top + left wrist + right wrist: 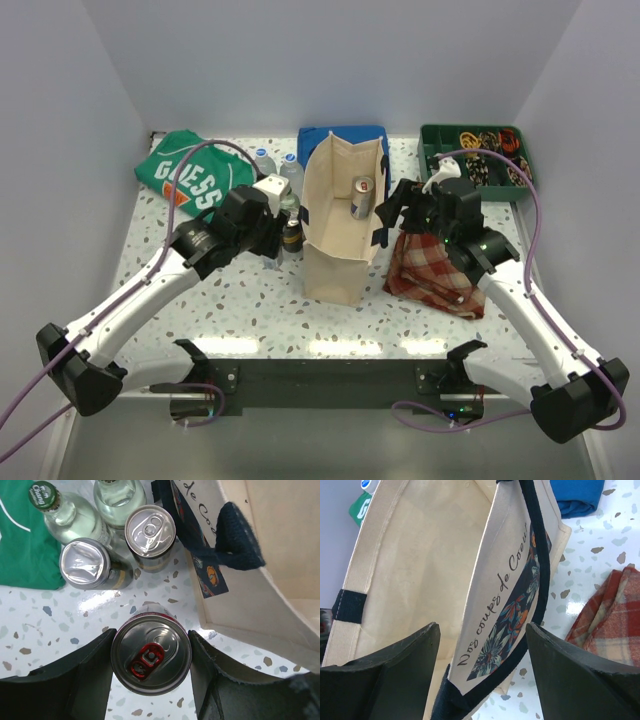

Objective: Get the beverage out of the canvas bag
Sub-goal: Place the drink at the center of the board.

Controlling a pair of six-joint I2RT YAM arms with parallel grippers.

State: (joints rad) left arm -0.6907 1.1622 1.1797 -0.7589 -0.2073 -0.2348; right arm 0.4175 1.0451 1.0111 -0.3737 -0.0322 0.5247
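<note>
Had left gripper (151,650) clamped on red-tabbed can (150,662) held above surface (60,625), bare room around, wall of canvas bag (255,605) just beside. Had right gripper (482,632) wide open astride bag's right rim, gripping nothing, plaid cloth (610,620) near. Found second can (362,197) upright inside bag.

Held in left end effector (151,642): red-tab can (151,656); canvas bag (260,595) beside; 2 cans (150,530) beyond.

Matt canvas bag (328,262); shiny metal can (151,655)
</note>
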